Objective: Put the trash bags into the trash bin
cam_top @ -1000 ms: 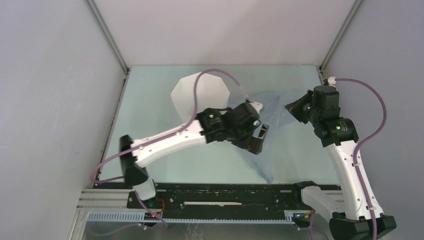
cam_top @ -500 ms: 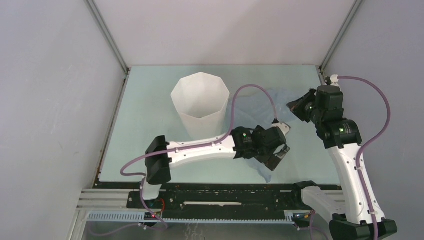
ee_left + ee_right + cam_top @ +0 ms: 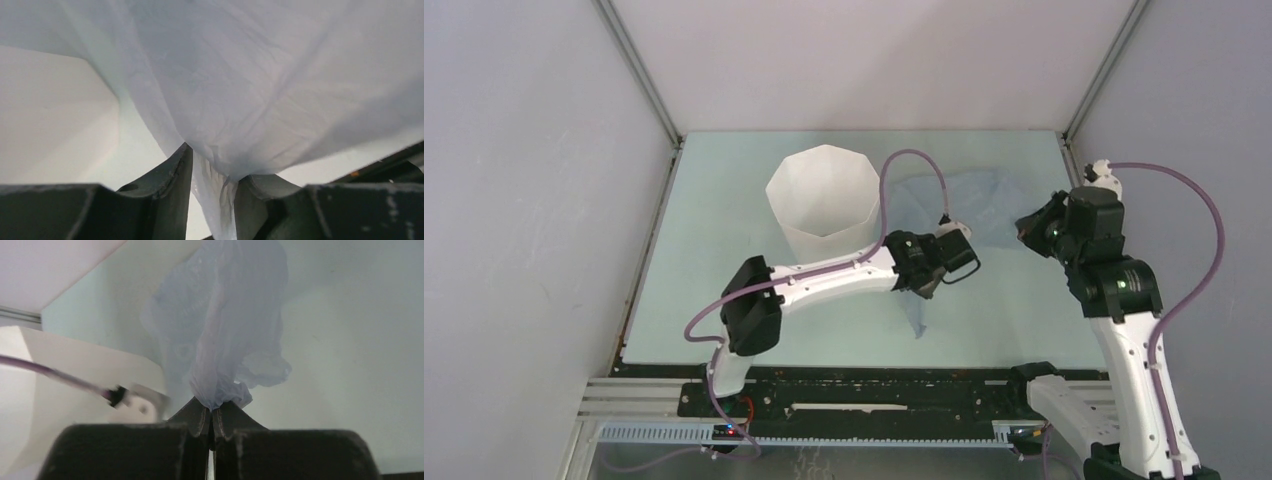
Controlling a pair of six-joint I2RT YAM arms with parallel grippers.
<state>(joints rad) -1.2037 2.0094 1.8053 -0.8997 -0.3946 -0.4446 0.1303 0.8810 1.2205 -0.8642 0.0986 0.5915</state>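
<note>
Pale blue translucent crinkly plastic trash bag [image 3: 969, 200] is outside the bin, spread just right of it over the pale green table [image 3: 714, 260] and held by the right gripper. Tall translucent white faceted plastic trash bin [image 3: 824, 240] stands upright at the centre-left of the table, mouth open.

Left gripper [image 3: 929, 285] is near the bin's right side. In the left wrist view its fingers [image 3: 172, 175] stand apart around a loose narrow fold of the bag [image 3: 260, 90], with the rest ballooning above them and the bin wall [image 3: 55, 125] at the left. One thin bag corner hangs below this gripper toward the near edge.

Right gripper [image 3: 1027, 222] is at the bag's right end. In the right wrist view its jaws are pressed together on a bunched corner of the bag [image 3: 225, 340], at [image 3: 212, 412]. The bin [image 3: 75, 380] sits far left in that view. I can't tell whether the bag's middle touches the table.
</note>
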